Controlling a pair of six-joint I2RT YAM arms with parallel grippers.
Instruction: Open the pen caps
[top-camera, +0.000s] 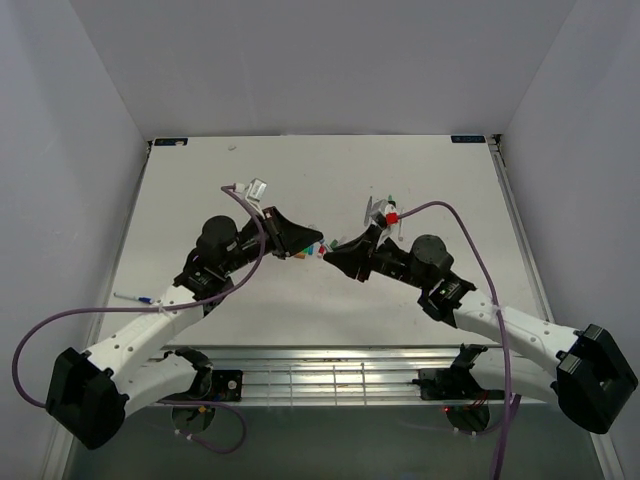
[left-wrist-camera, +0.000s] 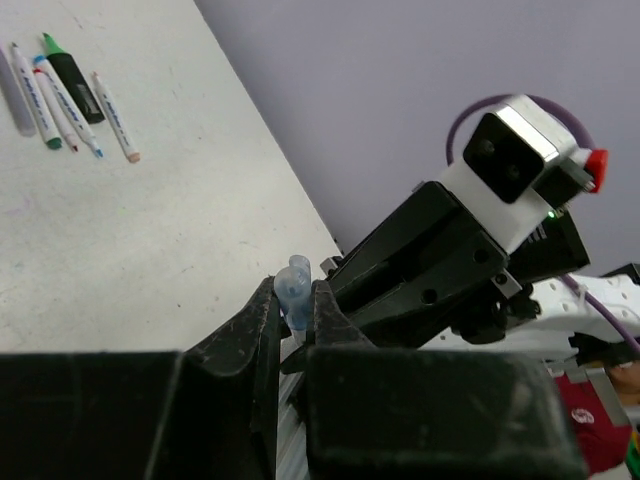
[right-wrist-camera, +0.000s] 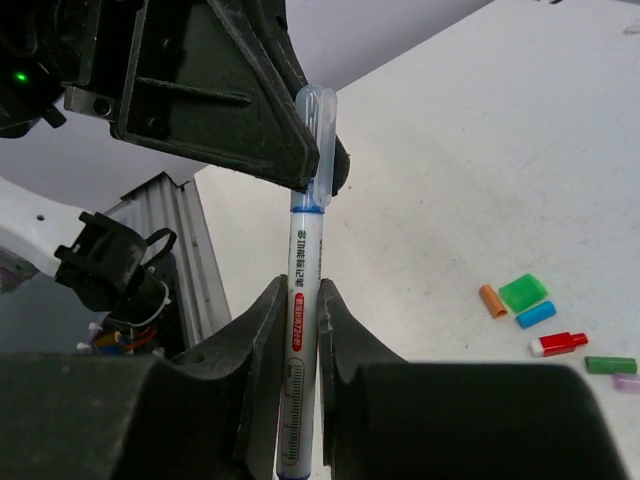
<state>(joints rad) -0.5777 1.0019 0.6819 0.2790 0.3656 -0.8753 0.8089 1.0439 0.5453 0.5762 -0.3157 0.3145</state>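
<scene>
We are gripping a white pen (right-wrist-camera: 302, 330) with a blue band in the right gripper (right-wrist-camera: 300, 330), jaws closed on its barrel above the surface (right-wrist-camera: 480, 150). The left gripper (left-wrist-camera: 295, 320) is pinching its translucent bluish cap (right-wrist-camera: 318, 140), jaws closed. Loose caps (right-wrist-camera: 525, 300) are lying on the surface.

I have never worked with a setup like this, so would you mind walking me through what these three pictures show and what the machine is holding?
This is a robot with two arms fixed at the near edge of a white table. One picture looks down from a camera fixed above and behind the arms. The other two come from small cameras on each wrist, so the dark shapes at the bottom of those are the gripper's own fingers.

The arms meet in mid-air over the table. The right gripper is shut on a white pen, holding its barrel. The left gripper is shut on that pen's clear bluish cap, which appears to sit on the pen.

On the table, the left wrist view shows a row of pens, including a stubby black marker. The right wrist view shows loose caps in orange, green, blue and red.
</scene>
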